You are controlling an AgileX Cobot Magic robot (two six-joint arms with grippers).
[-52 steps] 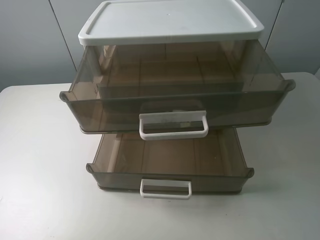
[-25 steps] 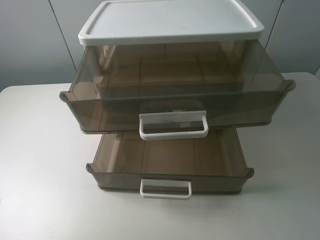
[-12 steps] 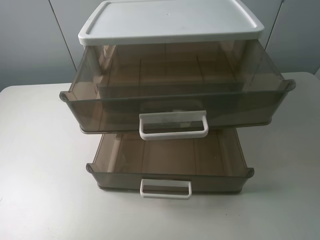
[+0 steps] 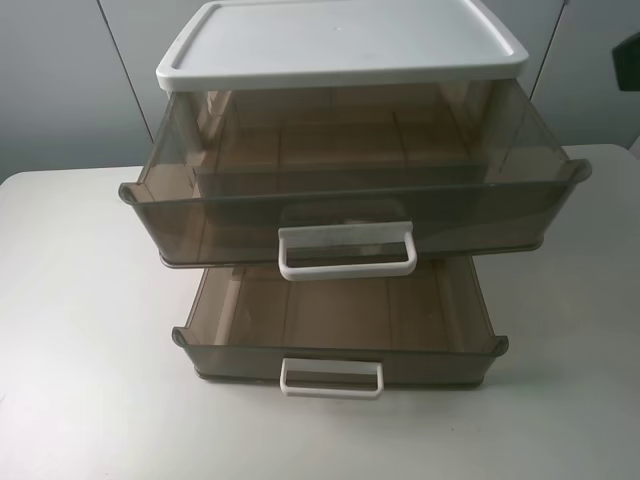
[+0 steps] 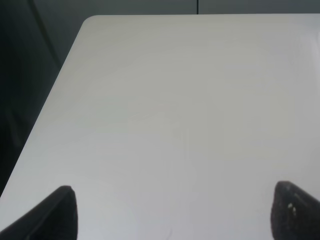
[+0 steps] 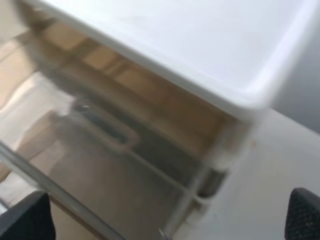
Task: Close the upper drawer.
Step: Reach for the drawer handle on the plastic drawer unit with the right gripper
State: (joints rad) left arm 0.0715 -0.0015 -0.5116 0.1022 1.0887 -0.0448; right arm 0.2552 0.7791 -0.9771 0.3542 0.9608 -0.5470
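The upper drawer is smoky brown and translucent, with a large white loop handle. It stands pulled out from under the cabinet's white top. In the right wrist view, blurred, the drawer lies below the white top. My right gripper is open and empty, by the cabinet's right front side. A dark part of the right arm shows at the right edge of the exterior view. My left gripper is open and empty over the bare white table.
A shallower brown drawer with a smaller white handle sticks out below the upper one, nearer the front. The white table runs to a rounded far-left corner. A grey wall stands behind.
A dark part of the right arm has come into the exterior view at the upper right edge. The drawers have not moved.
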